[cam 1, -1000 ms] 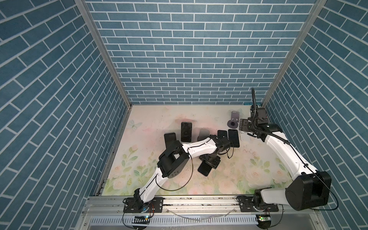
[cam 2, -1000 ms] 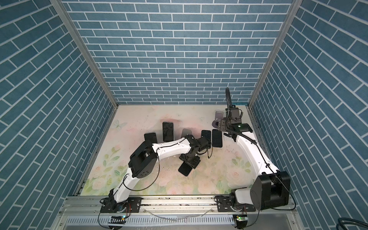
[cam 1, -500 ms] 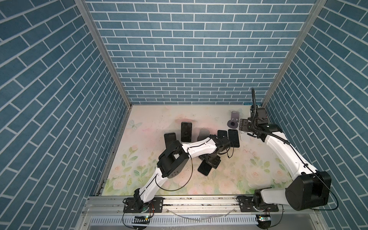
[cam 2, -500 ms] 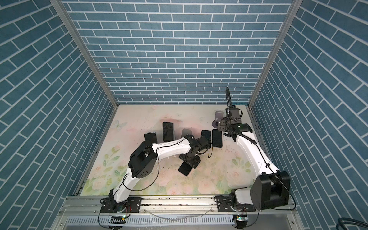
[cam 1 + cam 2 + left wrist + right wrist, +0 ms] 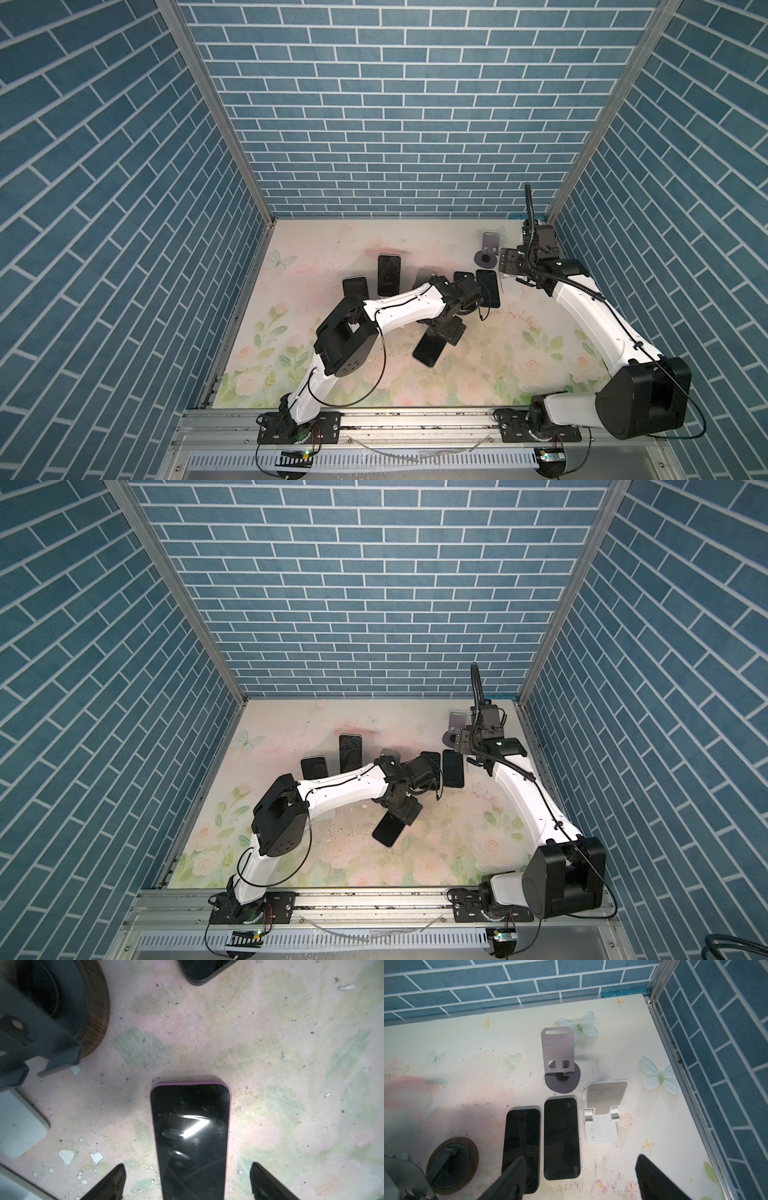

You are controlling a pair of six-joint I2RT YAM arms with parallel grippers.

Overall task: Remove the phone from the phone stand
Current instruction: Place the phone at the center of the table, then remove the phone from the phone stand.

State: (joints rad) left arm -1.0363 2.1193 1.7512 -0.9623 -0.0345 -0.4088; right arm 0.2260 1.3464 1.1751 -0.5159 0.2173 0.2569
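Although the left gripper point(image 5: 188, 1181) hung directly over the phone point(image 5: 190, 1136), its dark fingers point(image 5: 112, 1182) stood on either side of the handset with a strip of bare table between each of them and the purple case, so they were released and gripped nothing. That phone lay flat and screen up on the floral table point(image 5: 291, 1043), off every stand. In both top views the phone point(image 5: 428, 351) point(image 5: 388, 830) sat at an angle near the middle of the table, its far end hidden under the left wrist. A dark stand point(image 5: 62, 1012) on a round wooden base stood near the phone but apart from it.

Over by the far right corner the right gripper point(image 5: 581, 1180) hovered with its fingers point(image 5: 654, 1180) spread wide and only tabletop between them. Below it two dark phones point(image 5: 521, 1147) point(image 5: 561, 1138) lay flat side by side. A grey metal stand point(image 5: 559, 1059) stood upright just beyond them, and a white folding stand point(image 5: 604, 1113) sat just beside the nearer one
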